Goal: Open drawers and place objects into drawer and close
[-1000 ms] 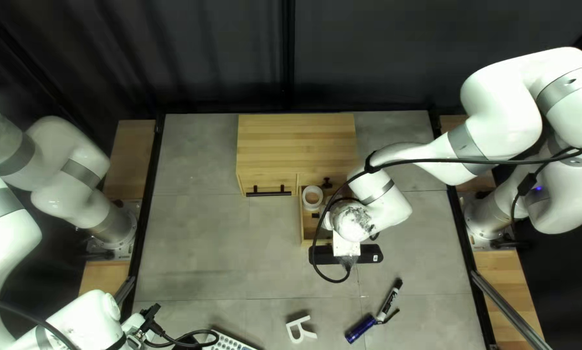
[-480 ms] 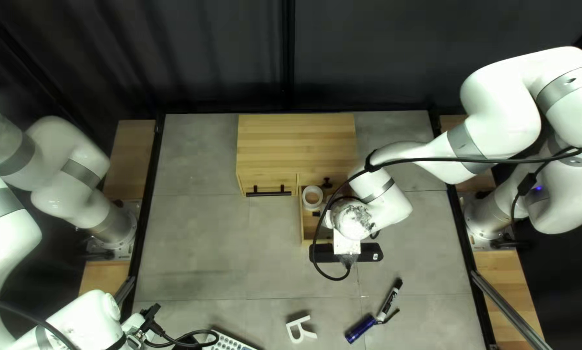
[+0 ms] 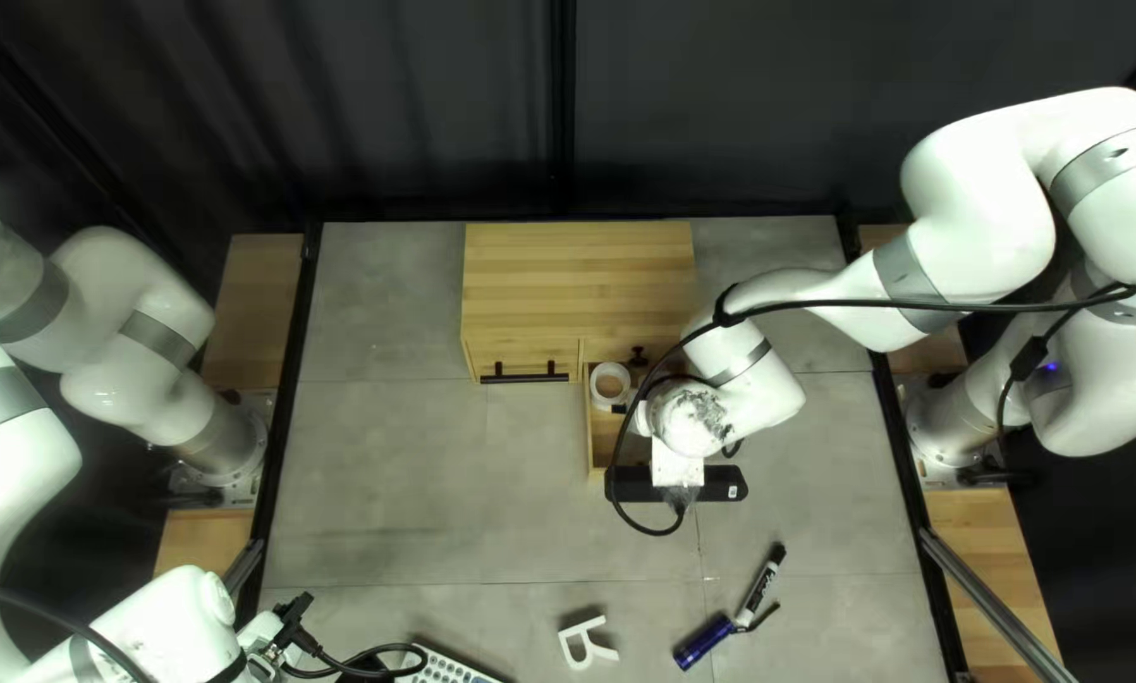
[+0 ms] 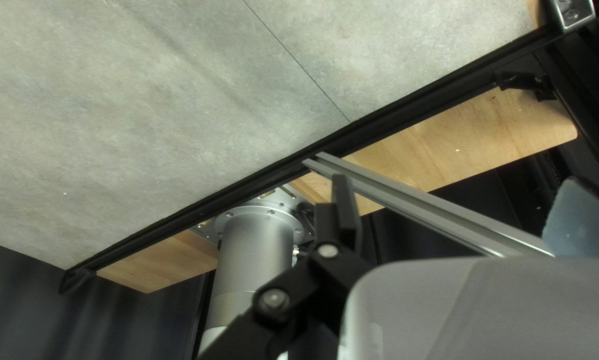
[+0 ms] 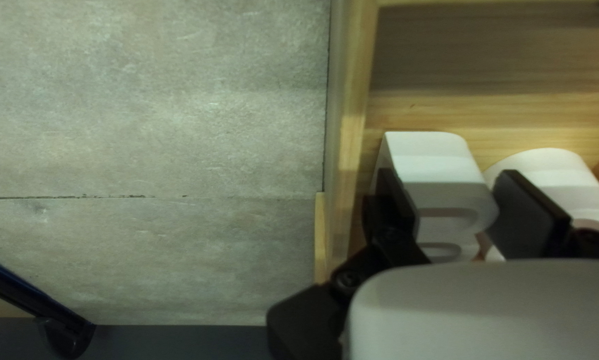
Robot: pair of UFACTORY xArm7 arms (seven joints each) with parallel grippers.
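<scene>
My right gripper (image 3: 678, 468) is over the open right-hand drawer (image 3: 599, 449) of the wooden cabinet (image 3: 578, 278); its fingertips are hidden there. In the right wrist view my right gripper (image 5: 456, 210) is shut on a white piece with oval openings (image 5: 427, 159), inside the drawer (image 5: 354, 133). A white roll (image 3: 610, 385) lies in the same drawer, towards the cabinet. The left-hand drawer (image 3: 526, 358) is closed. My left gripper (image 3: 264, 639) hangs at the near left corner. In the left wrist view one finger (image 4: 345, 210) stands well apart from a pale bluish pad (image 4: 579, 217), with nothing between.
A white letter R (image 3: 587, 644), a black-and-white marker (image 3: 760, 588) and a blue marker (image 3: 704, 641) lie near the table's front edge. Part of a keypad device (image 3: 448, 669) shows beside my left gripper. A cable loops from my right arm over the drawer.
The right wrist has shifted slightly towards the cabinet, and its cable loop has moved with it. My left arm and the loose objects have stayed where they were.
</scene>
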